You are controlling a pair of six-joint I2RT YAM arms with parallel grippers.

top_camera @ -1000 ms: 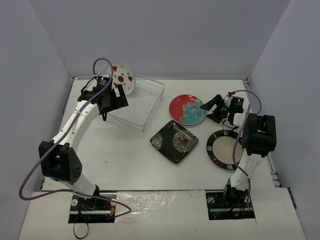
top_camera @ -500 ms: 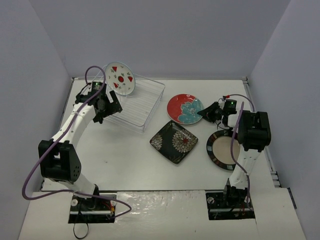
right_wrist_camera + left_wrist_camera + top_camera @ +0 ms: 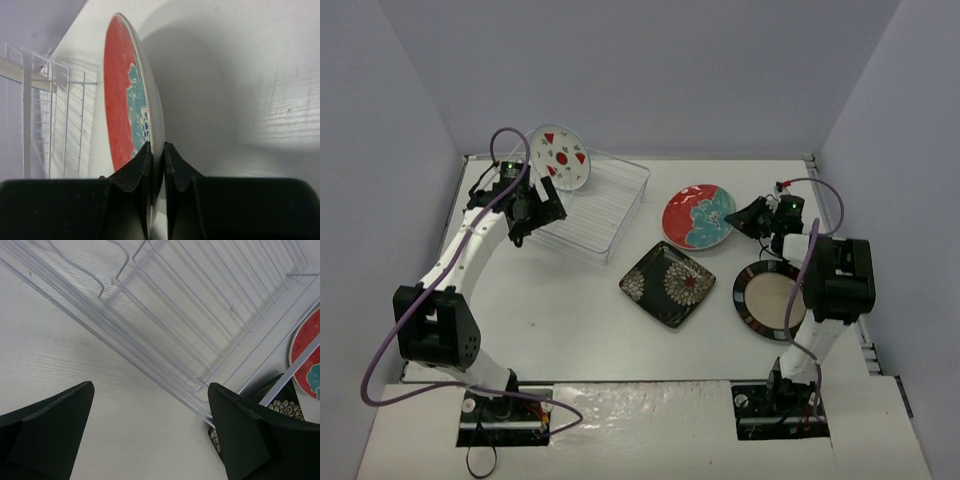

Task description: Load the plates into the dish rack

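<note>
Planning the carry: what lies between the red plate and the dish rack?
Top view: only bare table separates the red plate from the dish rack; the black square plate lies aside.

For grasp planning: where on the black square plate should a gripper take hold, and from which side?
Probably the rim along its near-left edge. The black square plate lies flat, so only the rim gives a pinch, and that side faces bare table; the red plate and the dark-rimmed plate crowd the other sides.
</note>
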